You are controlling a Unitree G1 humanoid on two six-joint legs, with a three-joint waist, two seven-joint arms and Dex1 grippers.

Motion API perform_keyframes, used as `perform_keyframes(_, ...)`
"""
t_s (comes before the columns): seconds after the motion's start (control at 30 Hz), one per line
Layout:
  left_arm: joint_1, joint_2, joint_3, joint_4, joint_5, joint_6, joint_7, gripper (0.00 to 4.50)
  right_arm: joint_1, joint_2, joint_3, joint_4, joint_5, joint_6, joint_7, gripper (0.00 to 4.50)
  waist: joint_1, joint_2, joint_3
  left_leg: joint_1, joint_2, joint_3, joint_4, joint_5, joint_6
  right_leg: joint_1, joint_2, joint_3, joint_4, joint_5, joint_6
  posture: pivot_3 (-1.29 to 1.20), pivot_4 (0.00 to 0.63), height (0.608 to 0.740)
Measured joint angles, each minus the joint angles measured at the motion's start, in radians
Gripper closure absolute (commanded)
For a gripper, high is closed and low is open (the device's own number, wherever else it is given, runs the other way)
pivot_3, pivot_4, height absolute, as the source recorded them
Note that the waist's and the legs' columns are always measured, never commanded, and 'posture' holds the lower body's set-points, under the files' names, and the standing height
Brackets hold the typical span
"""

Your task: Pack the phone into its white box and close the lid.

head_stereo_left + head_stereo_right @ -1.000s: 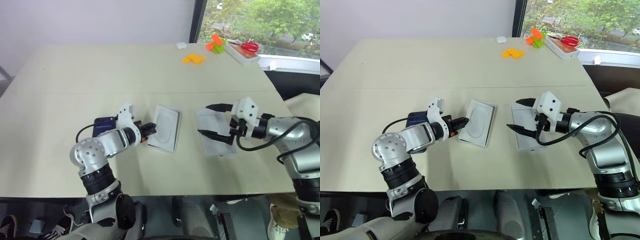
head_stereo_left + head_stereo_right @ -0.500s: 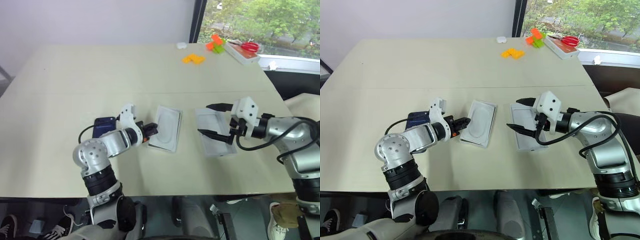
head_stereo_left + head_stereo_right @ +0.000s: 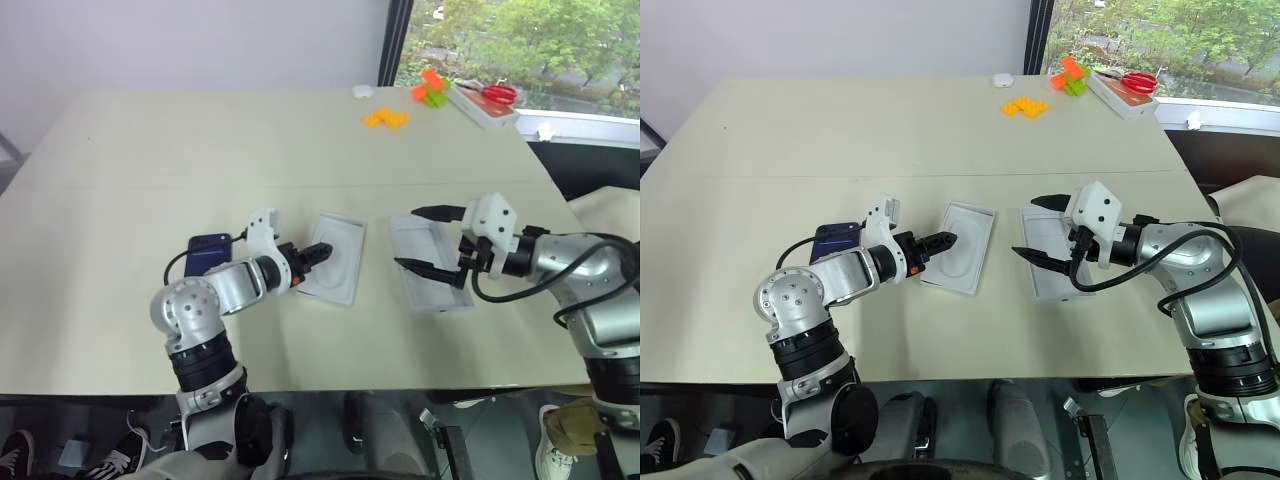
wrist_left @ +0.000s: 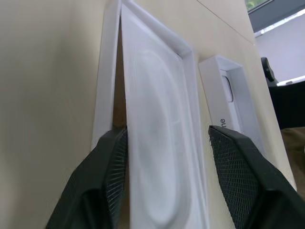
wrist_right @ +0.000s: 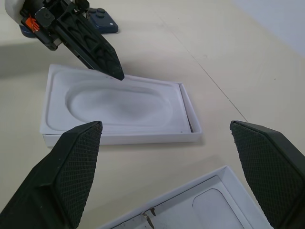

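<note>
At the near left of the table (image 3: 150, 150), behind your left forearm, the phone (image 3: 208, 252) lies flat and dark blue, apart from the boxes. Just to its right sits the white box (image 3: 337, 258), with the thin white insert (image 4: 157, 157) and its oval recess resting in it; at one end the insert sits slightly askew, so a dark gap shows between it and the box wall. Your left gripper (image 3: 318, 251) reaches over the box's near-left edge with its fingers parted, one on either side of the insert, gripping nothing you can see. Further right, well clear of the box, the lid (image 3: 428, 263) lies with its pale inside up. Your right gripper (image 3: 424, 240) hovers over the lid, jaws spread wide and empty. At the far right of the table you have orange and green pieces (image 3: 388, 117) and a white tray with red scissors (image 3: 492, 95) by the window.
</note>
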Motion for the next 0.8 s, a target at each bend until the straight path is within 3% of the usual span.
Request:
perform_keyframes(0.33, -0.079, 0.044, 0.073, -0.033, -0.016, 0.062, 0.005, 1.58, 0.000, 0.002, 0.000, 0.000, 0.000, 0.000, -0.002, 0.00, 0.000, 0.000, 0.000, 0.000, 0.000, 0.000, 0.000, 0.000, 0.000, 0.000, 0.000, 0.000, 0.000, 0.000, 0.000, 0.00, 0.150, 0.740)
perform_keyframes(0.47, -0.065, 0.124, 0.058, -0.050, -0.081, 0.062, 0.007, 1.58, 0.000, 0.003, 0.001, 0.000, -0.001, 0.000, -0.002, 0.00, -0.001, 0.000, 0.000, 0.000, 0.001, 0.000, 0.000, 0.000, 0.000, 0.000, 0.000, 0.000, 0.000, 0.000, 0.000, 0.00, 0.150, 0.740)
perform_keyframes(0.57, -0.050, 0.140, 0.032, -0.060, -0.093, 0.062, 0.004, 2.42, -0.001, 0.008, 0.002, 0.001, -0.002, -0.001, -0.002, 0.00, 0.000, 0.000, 0.000, 0.000, 0.001, 0.000, 0.000, 0.000, 0.000, 0.000, 0.000, 0.000, 0.000, 0.000, 0.000, 0.00, 0.150, 0.740)
perform_keyframes(0.7, -0.004, 0.104, -0.008, -0.060, -0.102, 0.062, -0.001, 4.37, -0.010, 0.019, 0.010, 0.004, -0.010, -0.001, -0.002, 0.00, 0.002, 0.000, 0.000, 0.000, 0.001, 0.000, 0.000, 0.000, 0.000, 0.000, -0.001, 0.000, 0.000, 0.000, 0.000, 0.00, 0.150, 0.740)
perform_keyframes(0.8, 0.004, 0.079, -0.039, -0.051, -0.089, 0.062, -0.002, 4.47, -0.021, 0.025, 0.013, 0.005, -0.012, -0.001, -0.002, 0.00, 0.001, 0.000, 0.000, 0.000, 0.001, 0.000, 0.000, 0.000, 0.000, 0.000, -0.001, 0.000, 0.000, 0.000, 0.000, 0.00, 0.150, 0.740)
